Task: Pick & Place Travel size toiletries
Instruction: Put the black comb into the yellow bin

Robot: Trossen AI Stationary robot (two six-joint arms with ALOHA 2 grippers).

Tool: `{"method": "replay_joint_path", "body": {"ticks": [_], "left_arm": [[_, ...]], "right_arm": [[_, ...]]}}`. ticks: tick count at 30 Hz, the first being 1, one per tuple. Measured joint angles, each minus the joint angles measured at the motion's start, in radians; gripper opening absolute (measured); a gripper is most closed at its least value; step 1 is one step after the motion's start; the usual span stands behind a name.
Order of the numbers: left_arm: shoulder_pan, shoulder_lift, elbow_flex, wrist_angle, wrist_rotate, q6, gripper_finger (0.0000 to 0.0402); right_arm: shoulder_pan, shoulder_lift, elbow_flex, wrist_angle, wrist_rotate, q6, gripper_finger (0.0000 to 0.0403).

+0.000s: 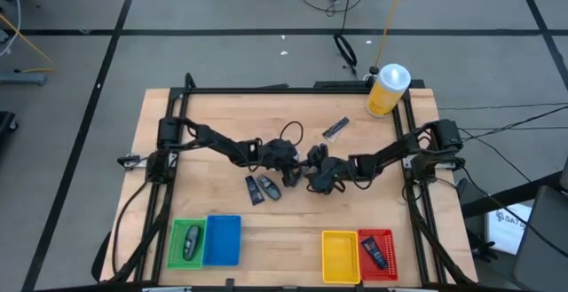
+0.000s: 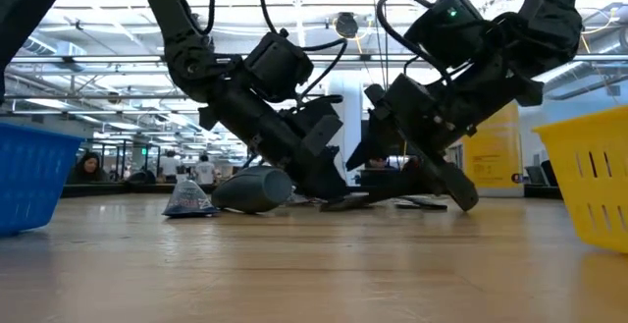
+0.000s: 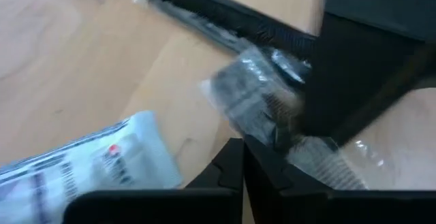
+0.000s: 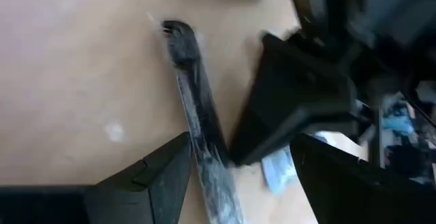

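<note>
Left pincer (image 3: 244,157) pinched shut mid-counter (image 1: 293,217); whether it grips the crinkly packet (image 3: 252,101) is unclear. Right pincer (image 4: 238,163) gapes around a slim black stick (image 4: 197,108): light, stiff, slippery; grab mid-length.

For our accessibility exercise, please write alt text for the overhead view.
Both dark arms meet at the centre of a wooden table, left gripper and right gripper close together over small toiletries. Coloured bins line the near edge; a yellow bottle stands far right.
</note>
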State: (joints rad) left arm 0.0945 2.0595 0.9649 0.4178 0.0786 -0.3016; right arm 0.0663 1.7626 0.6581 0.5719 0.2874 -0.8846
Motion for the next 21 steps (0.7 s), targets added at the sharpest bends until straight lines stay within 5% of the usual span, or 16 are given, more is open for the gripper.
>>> {"method": "replay_joint_path", "body": {"ticks": [9, 21], "left_arm": [[-0.019, 0.001, -0.001, 0.003, 0.007, 0.011, 0.0007], [-0.057, -0.008, -0.002, 0.011, 0.028, 0.058, 0.0009]], "right_arm": [[-0.03, 0.0, -0.001, -0.007, -0.002, 0.053, 0.0225], [-0.041, -0.002, 0.0, -0.106, -0.084, 0.221, 0.0086]]}}
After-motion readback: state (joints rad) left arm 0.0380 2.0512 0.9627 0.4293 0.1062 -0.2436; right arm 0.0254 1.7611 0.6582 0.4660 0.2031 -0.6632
